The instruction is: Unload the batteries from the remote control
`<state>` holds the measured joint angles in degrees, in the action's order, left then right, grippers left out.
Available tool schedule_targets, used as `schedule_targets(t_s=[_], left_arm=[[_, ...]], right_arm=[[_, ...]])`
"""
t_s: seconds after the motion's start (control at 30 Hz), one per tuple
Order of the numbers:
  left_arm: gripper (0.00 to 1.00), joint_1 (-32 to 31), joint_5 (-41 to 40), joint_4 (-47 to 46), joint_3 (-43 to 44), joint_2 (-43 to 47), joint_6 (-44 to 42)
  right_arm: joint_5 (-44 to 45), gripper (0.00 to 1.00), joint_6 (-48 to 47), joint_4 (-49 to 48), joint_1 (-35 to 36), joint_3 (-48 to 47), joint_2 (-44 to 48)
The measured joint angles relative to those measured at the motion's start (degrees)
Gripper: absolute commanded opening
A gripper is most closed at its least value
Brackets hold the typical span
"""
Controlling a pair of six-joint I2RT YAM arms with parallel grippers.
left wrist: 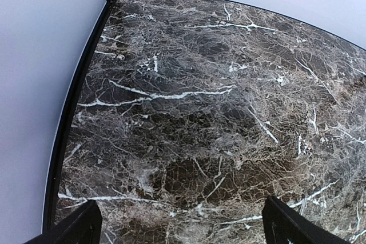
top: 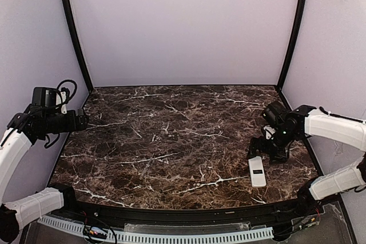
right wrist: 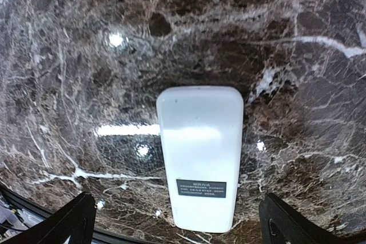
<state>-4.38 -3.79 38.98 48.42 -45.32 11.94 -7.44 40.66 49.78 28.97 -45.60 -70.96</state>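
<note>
My right hand [top: 262, 151] hovers wide above the remote [right wrist: 200, 152], near right on the desk [top: 171, 141]. My left hand [left wrist: 183, 230] is wide too.

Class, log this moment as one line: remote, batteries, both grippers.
remote: flat on table | batteries: none seen | left gripper: open, far from remote | right gripper: open, over remote, holding nothing

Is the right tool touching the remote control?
Apart. Right wrist view: the remote control lies between the open fingers of the right tool, marble showing on both sides.
</note>
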Motion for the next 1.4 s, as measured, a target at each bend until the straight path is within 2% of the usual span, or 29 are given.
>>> schedule_targets(t_s=[0.67, 1.0, 1.4], left_arm=[[0.99, 0.0, -0.6, 0.0, -0.3, -0.6, 0.0], [0.98, 0.0, -1.2, 0.0, -0.3, -1.2, 0.0], [0.98, 0.0, -1.6, 0.0, -0.3, -1.2, 0.0]], right_arm=[[6.9, 0.98, 8.2, -0.3, 17.7, 5.3, -6.0], [12.0, 0.83, 14.4, -3.6, 20.3, 13.3, 1.5], [16.4, 0.68, 16.9, -4.5, 23.1, 14.4, 2.1]])
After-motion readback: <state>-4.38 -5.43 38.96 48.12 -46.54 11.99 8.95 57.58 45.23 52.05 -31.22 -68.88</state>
